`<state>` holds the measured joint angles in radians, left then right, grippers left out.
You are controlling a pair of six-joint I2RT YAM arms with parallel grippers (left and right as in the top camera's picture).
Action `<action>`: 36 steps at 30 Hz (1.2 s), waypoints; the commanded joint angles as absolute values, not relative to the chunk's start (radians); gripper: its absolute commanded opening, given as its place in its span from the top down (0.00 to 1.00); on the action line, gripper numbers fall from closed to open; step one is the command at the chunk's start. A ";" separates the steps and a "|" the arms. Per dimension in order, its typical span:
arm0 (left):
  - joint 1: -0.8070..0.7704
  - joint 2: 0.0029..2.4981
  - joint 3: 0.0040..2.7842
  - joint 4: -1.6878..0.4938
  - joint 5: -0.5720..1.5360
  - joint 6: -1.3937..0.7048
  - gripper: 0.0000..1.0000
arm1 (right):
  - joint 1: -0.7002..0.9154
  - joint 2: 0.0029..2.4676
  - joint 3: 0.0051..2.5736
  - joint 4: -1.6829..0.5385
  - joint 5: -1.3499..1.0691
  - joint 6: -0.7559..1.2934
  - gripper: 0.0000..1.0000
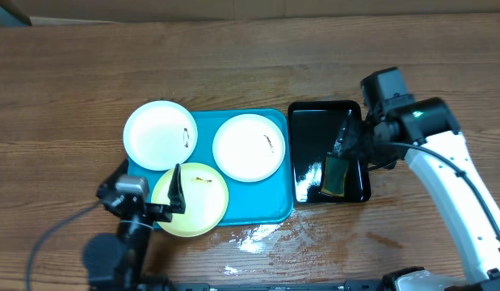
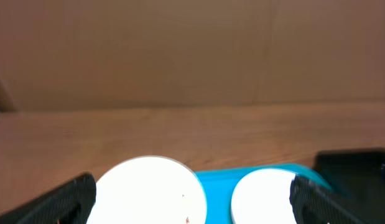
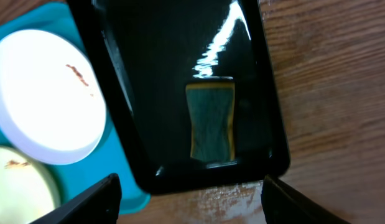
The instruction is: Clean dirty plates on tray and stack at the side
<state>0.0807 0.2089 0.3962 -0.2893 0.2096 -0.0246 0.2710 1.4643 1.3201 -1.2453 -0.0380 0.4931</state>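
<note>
The wide-spread left pincer (image 2: 192,200) frames a left plate (image 2: 148,190) and right plate (image 2: 264,198), both white, blue tray (image 2: 218,185) between.

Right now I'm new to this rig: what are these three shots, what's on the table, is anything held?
Two robot arms sit at a wooden table. The overhead picture looks straight down. The other two pictures come from a camera on each wrist, with that arm's own fingers showing in the bottom corners.

A blue tray carries a left white plate, a right white plate and a yellow-green plate, each with small smears. Beside it, a black tray holds a sponge. There is spilled water in front of the blue tray.

The left end effector is open near the plates. The right end effector is open over the black tray. Neither holds anything.
</note>
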 commanded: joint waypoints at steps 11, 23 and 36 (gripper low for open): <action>0.085 1.113 1.353 -1.052 0.484 -0.055 0.00 | 0.283 1.450 1.007 -0.916 0.010 0.528 0.26; 0.034 1.509 1.364 -1.088 0.411 -0.096 0.41 | 0.287 1.493 0.834 -0.700 0.011 0.520 0.26; -0.175 1.829 1.364 -0.940 0.207 -0.210 0.44 | 0.287 1.506 0.824 -0.660 0.025 0.490 0.26</action>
